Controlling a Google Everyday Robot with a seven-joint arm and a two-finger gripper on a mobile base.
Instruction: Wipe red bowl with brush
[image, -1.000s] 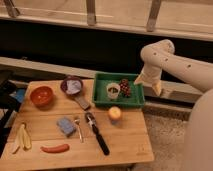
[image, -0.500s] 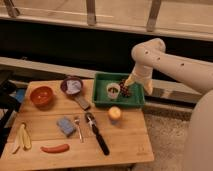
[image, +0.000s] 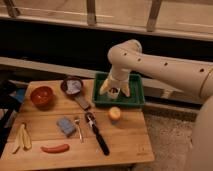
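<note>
While the brush (image: 97, 133) lies on the surface (image: 125, 141) beside the fork (image: 78, 128), well apart from the red bowl (image: 41, 96), the gripper (image: 114, 90) hangs over the tray (image: 136, 93), jaws apart.

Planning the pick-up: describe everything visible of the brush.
The brush is a long slim tool with a black stick handle and a small rounded greyish head. It lies flat on the wooden table, untouched, with its head farther back and its handle angled toward the near right, beside the fork. The end effector hangs open over the green tray, well away.
</note>
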